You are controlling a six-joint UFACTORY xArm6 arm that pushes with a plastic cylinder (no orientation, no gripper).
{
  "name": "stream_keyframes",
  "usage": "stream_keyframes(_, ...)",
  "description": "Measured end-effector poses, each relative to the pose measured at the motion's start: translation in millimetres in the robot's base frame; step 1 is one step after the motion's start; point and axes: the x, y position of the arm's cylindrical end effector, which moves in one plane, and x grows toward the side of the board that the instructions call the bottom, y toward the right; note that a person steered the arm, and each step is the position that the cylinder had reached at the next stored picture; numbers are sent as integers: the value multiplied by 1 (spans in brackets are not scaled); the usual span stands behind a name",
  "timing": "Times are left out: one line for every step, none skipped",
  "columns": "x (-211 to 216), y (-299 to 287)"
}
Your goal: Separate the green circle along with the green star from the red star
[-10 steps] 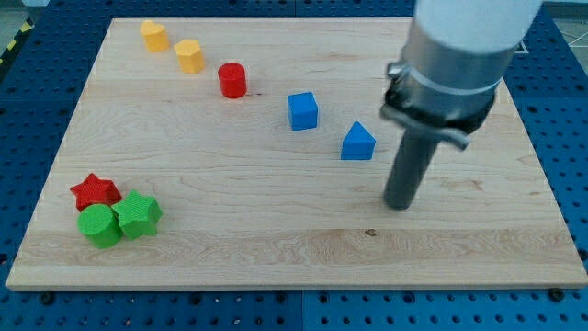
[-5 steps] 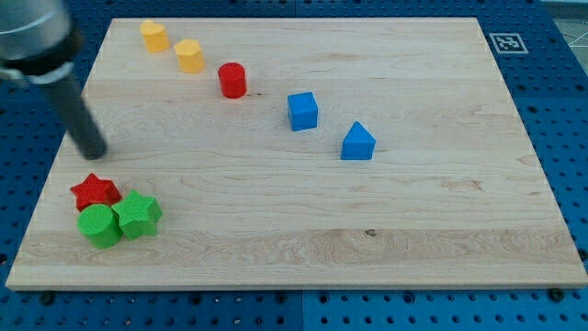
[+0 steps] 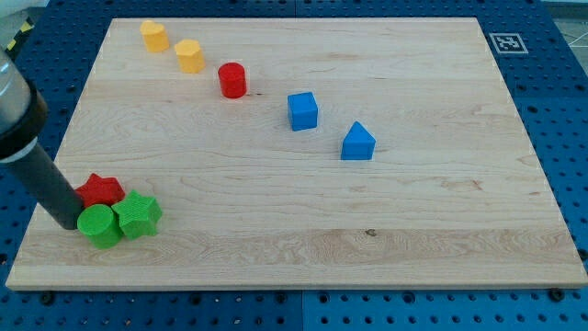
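The red star, the green circle and the green star sit bunched together at the board's lower left, touching one another. The red star is toward the view's top of the two green blocks. My tip rests on the board just left of the green circle and at the red star's lower left, touching or nearly touching both. The rod covers part of the red star's left side.
Two yellow blocks, a red cylinder, a blue cube and a blue triangular block run in a diagonal line from the top left toward the middle. The wooden board's left edge is close to my tip.
My tip swept from the right side of the board to the far left, then moved level to the left side of the red star and green circle. The red star has turned and shifted slightly right; the other blocks have not visibly moved.
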Motion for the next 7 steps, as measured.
stream_keyframes(29, -8)
stream_keyframes(41, -11)
stream_keyframes(30, -1)
stream_keyframes(8, 33)
stream_keyframes(-8, 54)
stream_keyframes(-20, 81)
stream_keyframes(-30, 109)
